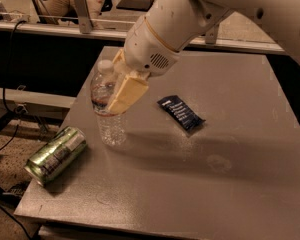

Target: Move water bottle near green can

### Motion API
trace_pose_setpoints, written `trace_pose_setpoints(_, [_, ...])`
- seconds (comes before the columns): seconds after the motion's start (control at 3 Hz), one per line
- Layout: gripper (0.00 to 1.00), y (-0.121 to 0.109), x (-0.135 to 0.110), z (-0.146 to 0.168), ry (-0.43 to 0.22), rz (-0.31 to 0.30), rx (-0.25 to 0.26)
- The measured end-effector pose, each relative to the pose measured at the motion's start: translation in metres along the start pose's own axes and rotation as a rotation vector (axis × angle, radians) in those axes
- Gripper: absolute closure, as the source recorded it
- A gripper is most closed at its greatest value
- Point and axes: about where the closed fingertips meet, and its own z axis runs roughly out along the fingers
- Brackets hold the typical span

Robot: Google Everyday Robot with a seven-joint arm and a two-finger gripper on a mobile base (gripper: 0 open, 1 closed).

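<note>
The water bottle (109, 119) is clear ribbed plastic with a white cap and a red-and-dark label band. It stands upright at the left of the grey table (190, 184). My gripper (121, 91) is opening around the water bottle's upper part, the cream finger (127, 94) across its front. The green can (56, 155) lies on its side near the table's front left corner, a short gap left of and in front of the bottle.
A dark blue snack wrapper (181, 113) lies flat near the table's middle, right of the bottle. The table's left edge runs close to the can. Cables and shelving stand beyond the left edge.
</note>
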Motion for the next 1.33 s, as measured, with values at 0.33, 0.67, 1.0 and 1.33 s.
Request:
trace_pose_setpoints(0.33, [0.58, 0.003, -0.003, 0.007, 0.001, -0.01, -0.004])
trace_pose_setpoints(0.67, [0.35, 0.005, -0.004, 0.013, 0.003, -0.014, -0.011])
trace_pose_setpoints(1.0, [0.12, 0.007, -0.003, 0.017, 0.007, -0.013, -0.016])
trace_pose_setpoints(1.33, [0.0, 0.008, -0.005, 0.017, 0.008, -0.016, -0.015])
